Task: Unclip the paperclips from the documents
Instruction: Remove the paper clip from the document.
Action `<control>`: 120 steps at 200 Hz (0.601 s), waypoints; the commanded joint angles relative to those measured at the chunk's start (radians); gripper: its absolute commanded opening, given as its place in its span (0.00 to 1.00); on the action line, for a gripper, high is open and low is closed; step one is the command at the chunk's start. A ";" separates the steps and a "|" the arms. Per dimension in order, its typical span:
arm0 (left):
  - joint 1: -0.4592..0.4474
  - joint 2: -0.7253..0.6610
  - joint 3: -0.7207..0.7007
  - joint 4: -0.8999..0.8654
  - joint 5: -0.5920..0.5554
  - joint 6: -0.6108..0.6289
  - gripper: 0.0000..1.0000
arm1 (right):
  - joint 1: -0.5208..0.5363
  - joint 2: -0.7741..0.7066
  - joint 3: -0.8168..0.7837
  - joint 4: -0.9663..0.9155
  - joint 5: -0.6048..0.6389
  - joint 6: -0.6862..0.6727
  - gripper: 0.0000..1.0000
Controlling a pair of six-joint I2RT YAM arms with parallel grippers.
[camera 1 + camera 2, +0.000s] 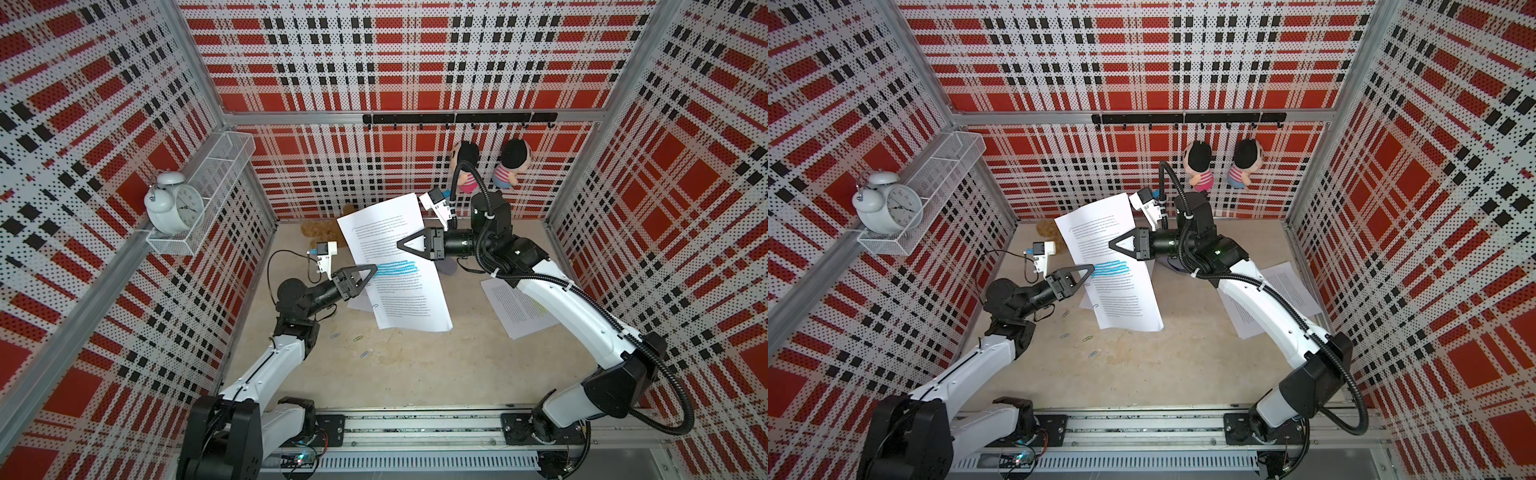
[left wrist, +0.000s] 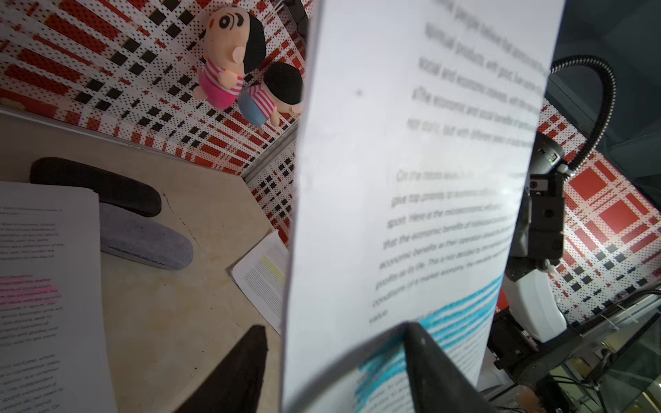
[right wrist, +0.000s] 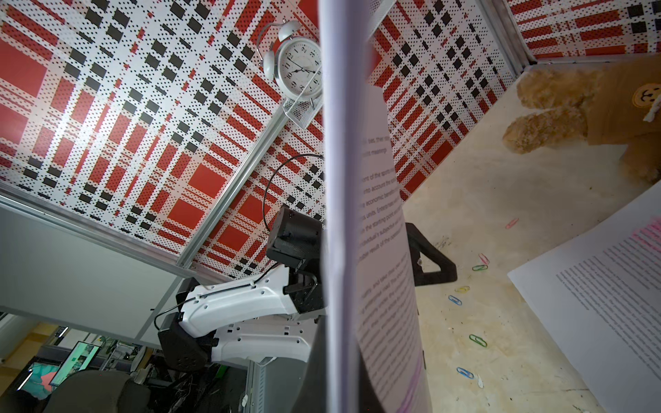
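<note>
My right end effector (image 1: 399, 245) pinches the raised document (image 1: 384, 230). My left end effector (image 1: 375, 269), jaws apart, straddles its edge, with a paperclip (image 1: 375, 306) farther along.

Robot lab cell: plaid perforated walls (image 1: 395, 54), aluminium frame (image 1: 291, 119), monitors (image 3: 77, 361) outside.

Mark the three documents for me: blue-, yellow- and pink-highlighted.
blue-highlighted document (image 1: 395, 266), in a top view, on its blue band.
yellow-highlighted document (image 1: 511, 311), in a top view, on printed text.
pink-highlighted document (image 3: 608, 304), right wrist view, on printed text.
</note>
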 commanded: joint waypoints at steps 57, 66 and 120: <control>0.040 0.063 -0.044 0.340 0.107 -0.252 0.14 | -0.092 0.028 0.059 -0.031 -0.017 -0.072 0.00; 0.040 0.069 -0.047 0.362 0.107 -0.270 0.17 | -0.098 0.027 0.060 -0.031 -0.016 -0.076 0.00; 0.047 0.097 -0.048 0.451 0.127 -0.337 0.25 | -0.104 0.037 0.063 -0.036 -0.008 -0.088 0.00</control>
